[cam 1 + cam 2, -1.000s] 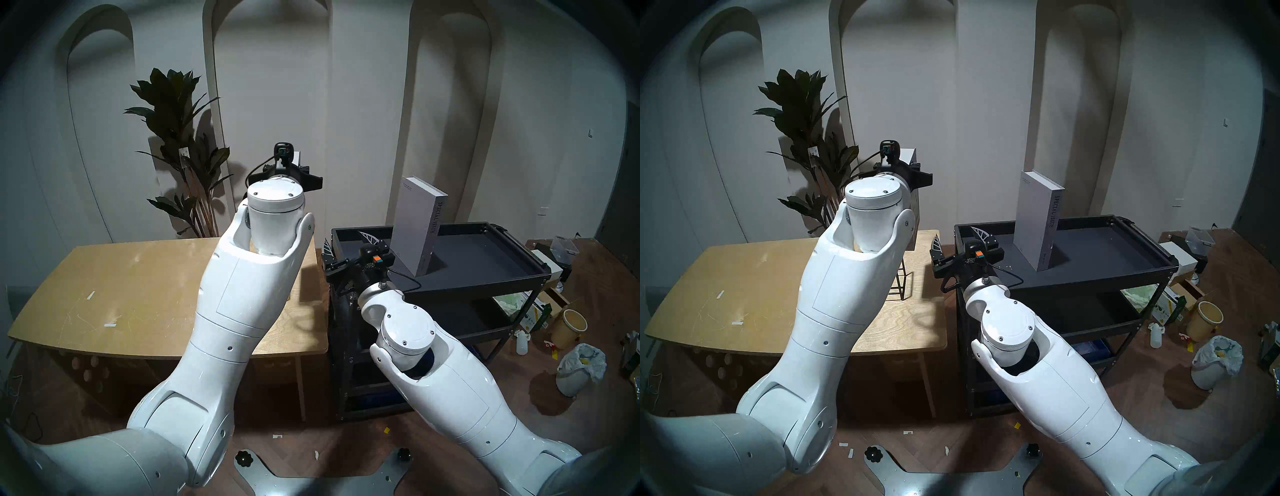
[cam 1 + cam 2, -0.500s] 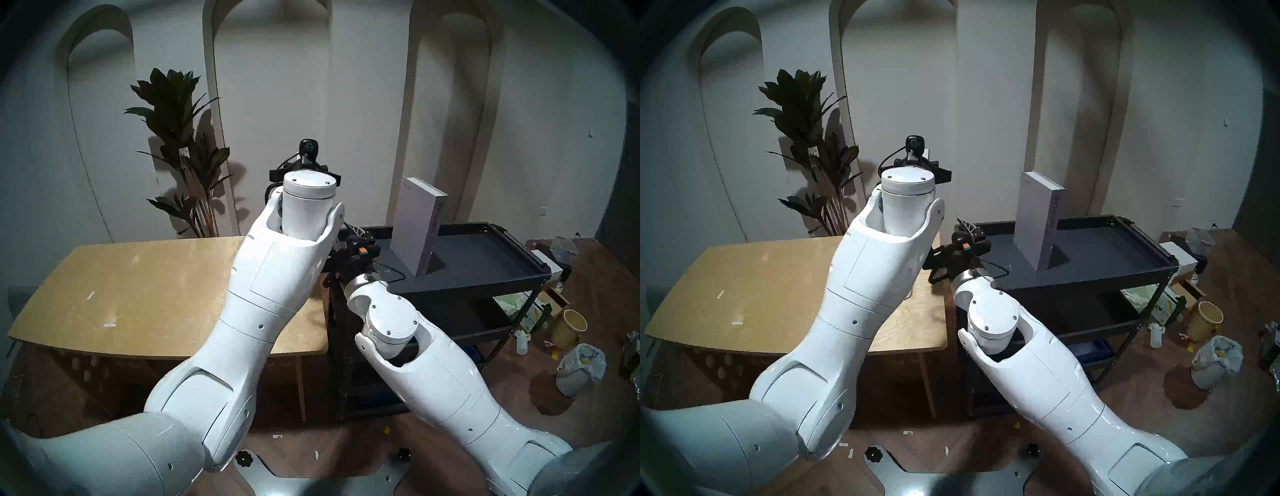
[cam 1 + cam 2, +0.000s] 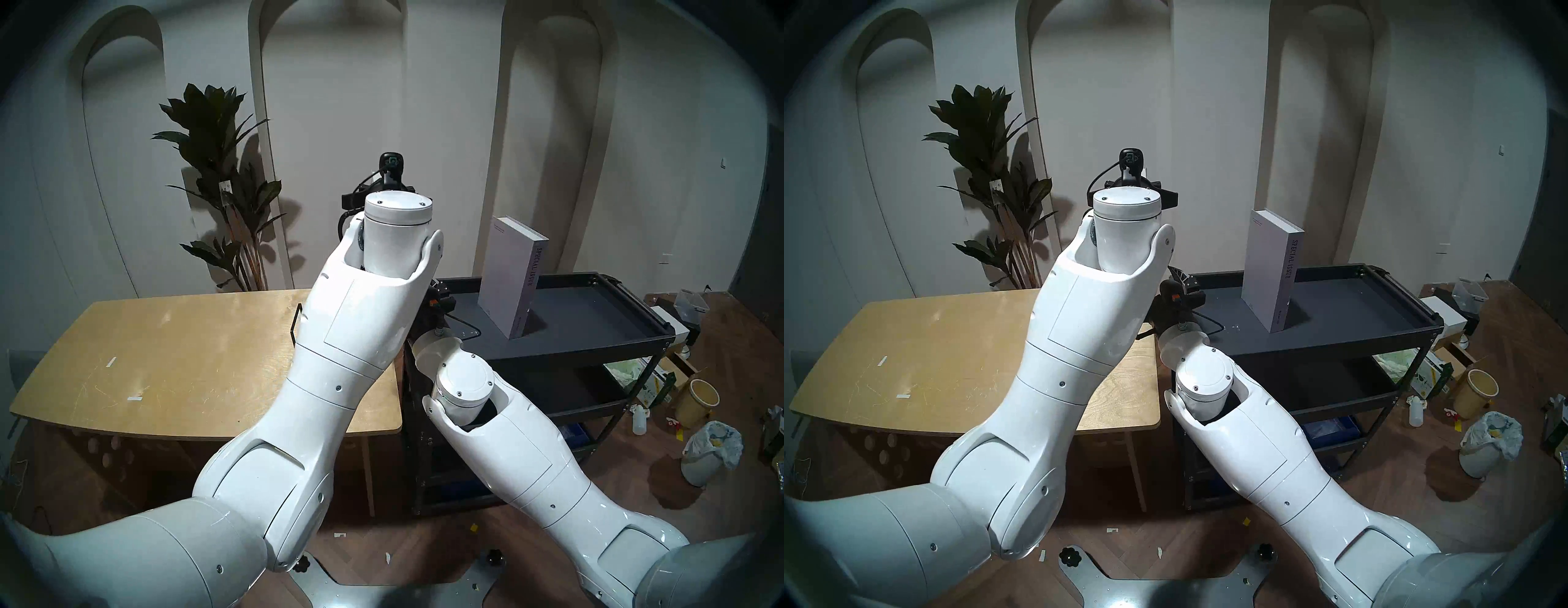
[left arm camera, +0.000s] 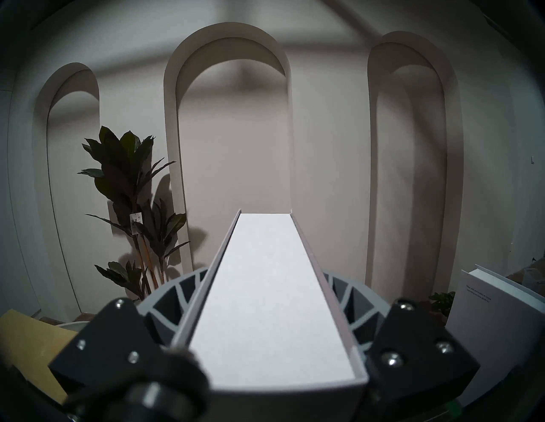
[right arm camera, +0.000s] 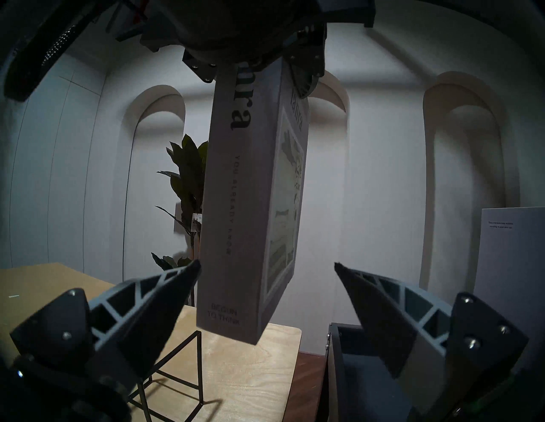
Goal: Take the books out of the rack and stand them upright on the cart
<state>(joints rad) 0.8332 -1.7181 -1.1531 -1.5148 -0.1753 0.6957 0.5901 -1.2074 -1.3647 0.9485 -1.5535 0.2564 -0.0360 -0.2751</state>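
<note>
The left gripper (image 4: 272, 347) has its jaws clamped on the shorter book (image 5: 244, 206), hanging above the wire rack (image 5: 180, 380) on the wooden worktop (image 3: 178, 361). The right gripper (image 5: 267, 297) gapes, largely hidden head-on. The "SPECIAL ISSUE" book (image 3: 511, 276) stands, seemingly upright, on the cart (image 3: 594, 314); 3 arched niches (image 4: 233, 132) behind.

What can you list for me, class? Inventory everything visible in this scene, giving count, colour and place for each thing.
SPECIAL ISSUE book: one, light grey, upright on the cart's top shelf.
Second book: one, grey-white, hanging in the air above the table's end.
Rack: one, black wire, on the table, holding no book.
Cart: one, black, right of the table.
Table: one, light wood, left.
Plant: one, dark green, behind the table.
White bag: one, on the floor at right.
Left gripper: shut on the second book.
Right gripper: open, in front of that book's lower part.
</note>
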